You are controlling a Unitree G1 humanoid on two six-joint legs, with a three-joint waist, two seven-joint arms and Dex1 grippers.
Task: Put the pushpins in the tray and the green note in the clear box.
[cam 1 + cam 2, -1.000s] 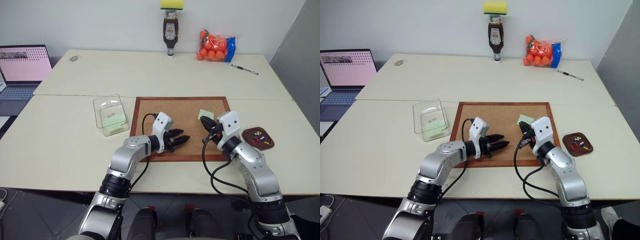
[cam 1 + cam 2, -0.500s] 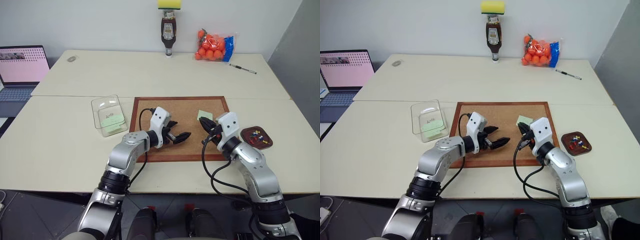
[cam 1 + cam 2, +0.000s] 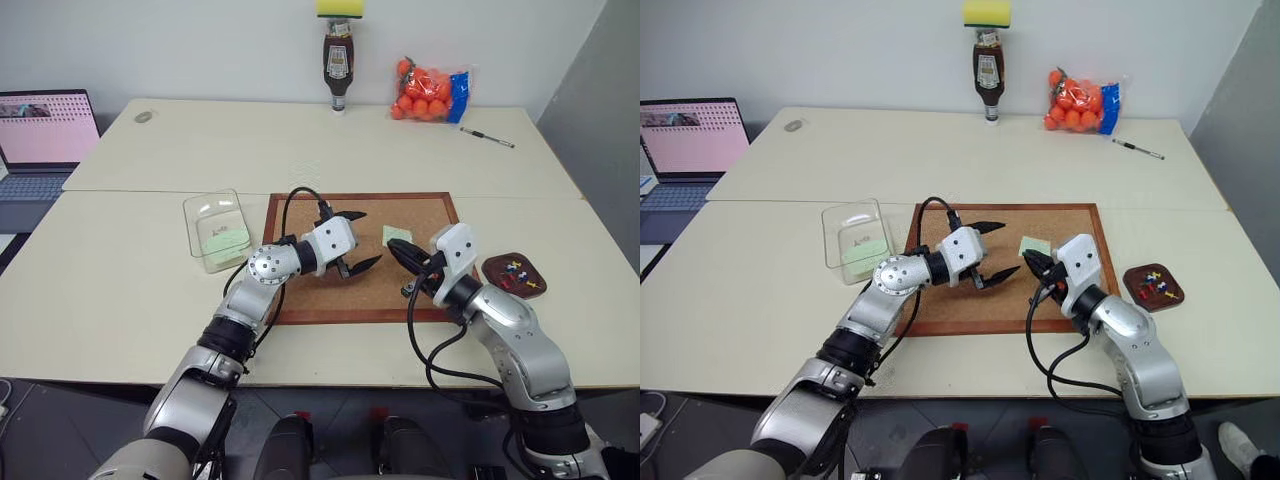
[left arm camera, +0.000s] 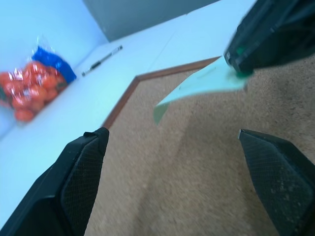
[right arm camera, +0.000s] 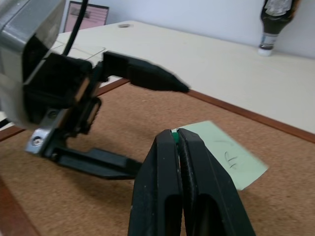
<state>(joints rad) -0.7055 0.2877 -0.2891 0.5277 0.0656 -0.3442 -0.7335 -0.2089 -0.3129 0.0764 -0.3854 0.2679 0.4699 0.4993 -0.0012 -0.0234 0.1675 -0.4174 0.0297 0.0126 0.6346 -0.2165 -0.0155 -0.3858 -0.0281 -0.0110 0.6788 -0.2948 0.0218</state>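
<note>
The two head views look forward and down from above the pale beige table point(image 3: 140, 290), taking in the whole wood-framed corkboard point(image 3: 300, 315) from a moderate distance. The left wrist view sits low and close over the cork, facing the bag of orange fruit point(image 4: 29, 88). The right wrist view, equally close, faces the dark sauce bottle point(image 5: 273, 24). Both wrist views share the pale green paper note point(image 5: 224, 155).

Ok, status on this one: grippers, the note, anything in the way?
Right gripper shut on green pushpin with green note hanging from it, lifted over corkboard. Left gripper open beside it, facing note. Other pushpins in tray. Clear box holds another green paper. Nothing in the way.
</note>
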